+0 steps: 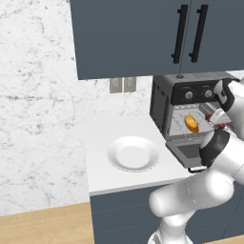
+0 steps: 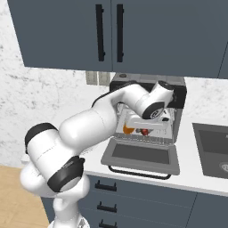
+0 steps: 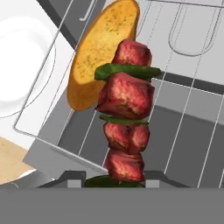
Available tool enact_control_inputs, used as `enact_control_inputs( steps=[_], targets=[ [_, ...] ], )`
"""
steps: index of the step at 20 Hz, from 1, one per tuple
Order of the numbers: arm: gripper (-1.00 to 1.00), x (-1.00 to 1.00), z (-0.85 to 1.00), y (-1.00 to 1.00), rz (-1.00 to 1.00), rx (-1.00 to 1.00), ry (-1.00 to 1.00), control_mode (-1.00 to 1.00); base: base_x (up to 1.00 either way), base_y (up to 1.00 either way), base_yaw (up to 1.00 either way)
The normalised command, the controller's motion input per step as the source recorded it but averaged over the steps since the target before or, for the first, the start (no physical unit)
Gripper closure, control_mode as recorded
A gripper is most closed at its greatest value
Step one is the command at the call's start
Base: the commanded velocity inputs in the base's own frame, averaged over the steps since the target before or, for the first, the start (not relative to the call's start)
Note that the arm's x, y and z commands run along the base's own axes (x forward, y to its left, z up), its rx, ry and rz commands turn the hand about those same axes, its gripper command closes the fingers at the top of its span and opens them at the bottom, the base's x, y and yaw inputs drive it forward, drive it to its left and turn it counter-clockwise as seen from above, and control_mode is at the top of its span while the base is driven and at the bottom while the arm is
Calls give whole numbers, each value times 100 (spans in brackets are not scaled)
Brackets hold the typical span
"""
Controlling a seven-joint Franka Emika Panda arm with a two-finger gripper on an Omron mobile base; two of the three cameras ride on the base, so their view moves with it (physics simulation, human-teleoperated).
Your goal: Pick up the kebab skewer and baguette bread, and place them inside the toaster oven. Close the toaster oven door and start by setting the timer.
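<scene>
White counter under the dark wall cabinets, with what sits on it.

The white counter (image 1: 102, 178) runs along the marble wall, above dark grey base cabinets. A white plate (image 1: 133, 153) rests on it toward the front edge, with bare counter around it on all sides. To the plate's right stands the toaster oven (image 1: 164, 97), its back toward the wall; the toaster oven door (image 2: 141, 155) is dropped flat, reaching out toward the counter's front edge. On the wire rack (image 3: 192, 135) inside lies the baguette bread (image 1: 191, 124). Further right, a dark sink (image 2: 213, 149) is sunk into the same counter, near the oven but apart from it.
</scene>
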Motion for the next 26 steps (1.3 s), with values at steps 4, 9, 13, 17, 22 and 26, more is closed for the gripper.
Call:
enact_control_inputs(
  steps=[4,9,13,17,22,26],
  targets=[
    [100,16,-26,0,0,0,0,-100,0,0,0],
    [100,9,-26,-1,0,0,0,-100,0,0,0],
    [100,4,-13,-1,0,0,0,-100,0,0,0],
    [100,3,-10,-1,0,0,0,-100,0,0,0],
    [100,7,-3,-8,0,0,-4,-100,0,0,0],
    [100,16,-1,-8,0,0,-5,-100,0,0,0]
  ],
)
